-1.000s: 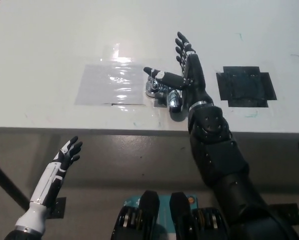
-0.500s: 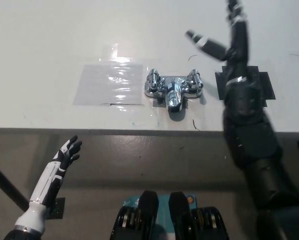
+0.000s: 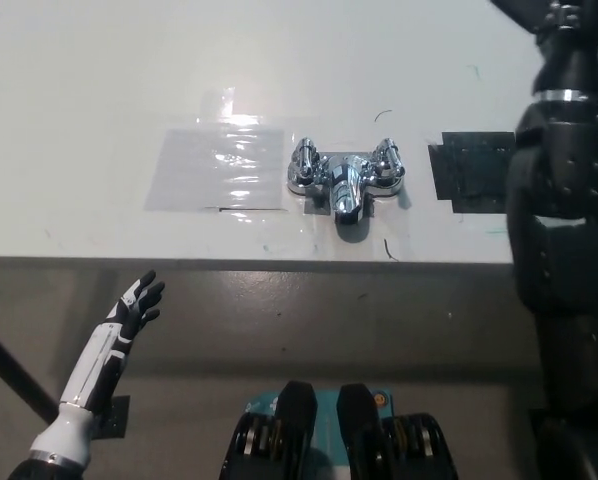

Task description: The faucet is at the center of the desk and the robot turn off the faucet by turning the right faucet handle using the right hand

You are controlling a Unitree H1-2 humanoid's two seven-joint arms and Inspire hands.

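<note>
Nearest, below the desk's near edge at the lower left, the white left hand (image 3: 139,300) hangs off the desk, fingers spread apart and holding nothing.

On the white desk (image 3: 99,90), close to its near edge and about midway across, sits the faucet (image 3: 345,176). It is bright chrome, mirror-shiny, with a short stubby spout pointing toward the near edge and casting a dark shadow just under its tip. The left faucet handle (image 3: 305,160) and the right faucet handle (image 3: 387,160) stand on either side of the spout, both knob-like and glinting. The base rests on a small grey patch. Nothing touches the faucet.

Just left of the faucet lies a glossy clear sheet (image 3: 217,168), flat on the desk and catching the light. To the right of the faucet, a little apart from it, is a dark tape patch (image 3: 469,172), partly covered by the right arm.

The black right arm (image 3: 564,200) rises along the right edge of the view, well apart from the faucet. The right hand runs out of the picture at the top right, so whether it is wide or closed cannot be told.
</note>
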